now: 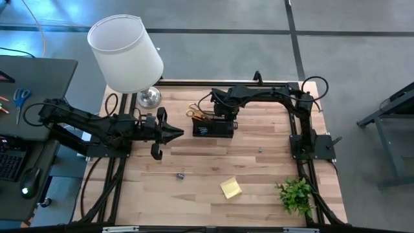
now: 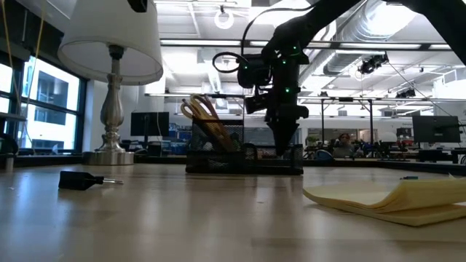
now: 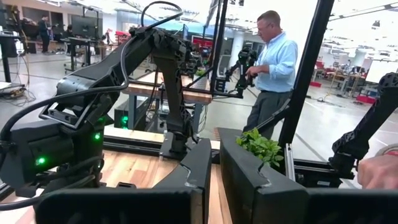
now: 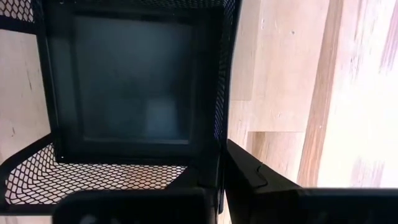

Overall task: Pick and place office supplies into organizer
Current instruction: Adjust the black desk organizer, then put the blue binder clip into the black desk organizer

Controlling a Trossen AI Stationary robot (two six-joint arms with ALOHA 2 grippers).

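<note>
The black mesh organizer [image 1: 212,129] stands at the table's far middle, with yellow-handled scissors [image 1: 194,111] and orange pencils [image 2: 218,131] upright in its left compartment. My right gripper [image 2: 285,145] points straight down, shut, at the organizer's far long wall, near its right end, beside a dark compartment [image 4: 134,81]. My left gripper [image 1: 173,133] waits, shut, above the table left of the organizer. The yellow sticky-note pad [image 1: 230,188] lies flat near the front, and a black binder clip [image 1: 180,173] lies left of it. My right gripper comes from above, its shut fingertips [image 4: 239,165] at the top rim of the organizer's far long wall. Whether they touch the rim, I cannot tell.
A white-shaded lamp [image 1: 126,53] stands at the far left corner and a green plant [image 1: 296,194] at the near right corner. A tiny item [image 1: 261,149] lies right of the middle. A person [image 3: 273,68] stands beyond the table. Blue-handled scissors [image 1: 21,97] lie on the side desk.
</note>
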